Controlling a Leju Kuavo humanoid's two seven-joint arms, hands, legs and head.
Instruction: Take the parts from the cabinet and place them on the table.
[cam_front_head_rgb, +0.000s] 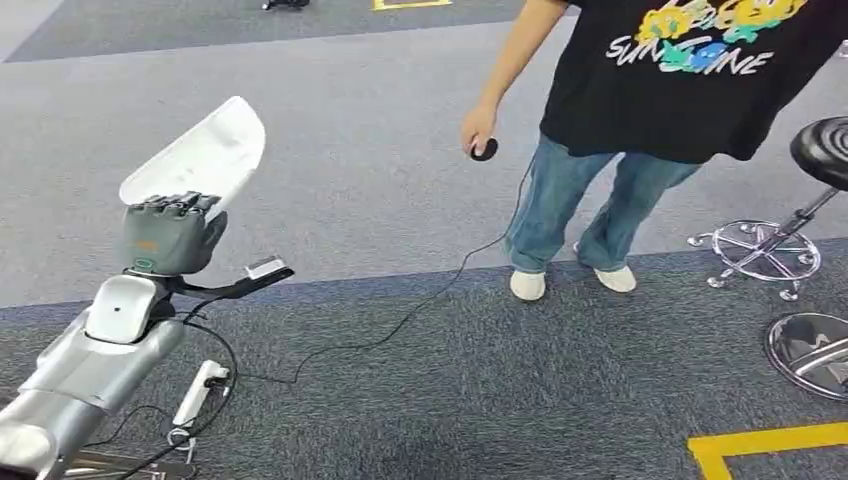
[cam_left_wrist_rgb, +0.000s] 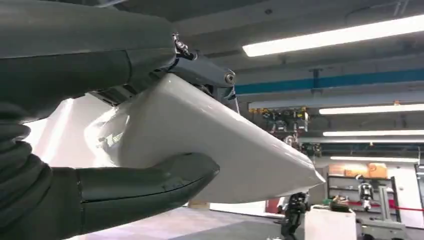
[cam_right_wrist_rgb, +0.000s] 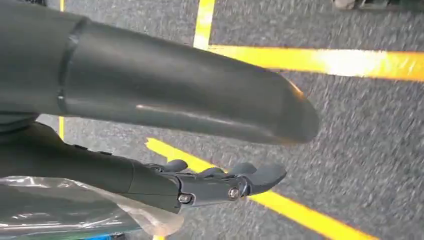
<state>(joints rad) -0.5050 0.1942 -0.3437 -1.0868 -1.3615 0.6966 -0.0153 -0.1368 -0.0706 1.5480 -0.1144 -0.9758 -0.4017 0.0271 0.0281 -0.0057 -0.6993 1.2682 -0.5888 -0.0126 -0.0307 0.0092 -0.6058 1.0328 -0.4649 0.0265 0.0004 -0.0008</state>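
Head view shows the robot's left hand (cam_front_head_rgb: 172, 232) raised at about nine o'clock, at the end of its silver left arm (cam_front_head_rgb: 90, 360). The fingers are curled tight around a white part (cam_front_head_rgb: 200, 155). The white part is smooth and curved, and it sticks up and to the right past the top of the hand. In the left wrist view, the thick grey thumb (cam_left_wrist_rgb: 150, 180) presses on one side of the white part (cam_left_wrist_rgb: 210, 140) and the dark fingers (cam_left_wrist_rgb: 200, 67) hold the other side.

A person in a black shirt (cam_front_head_rgb: 690, 70) and blue jeans stands on the grey carpet (cam_front_head_rgb: 400, 150) at about one o'clock. The person's hand (cam_front_head_rgb: 478, 128) holds a small black round thing with a cable trailing over the floor. A black stool (cam_front_head_rgb: 822, 150) stands at three o'clock.

The right wrist view shows the right hand (cam_right_wrist_rgb: 200, 145) over grey carpet with yellow lines (cam_right_wrist_rgb: 320, 62). Its thumb (cam_right_wrist_rgb: 190, 90) and fingers (cam_right_wrist_rgb: 220, 180) are stretched out straight and apart, and nothing is between them.
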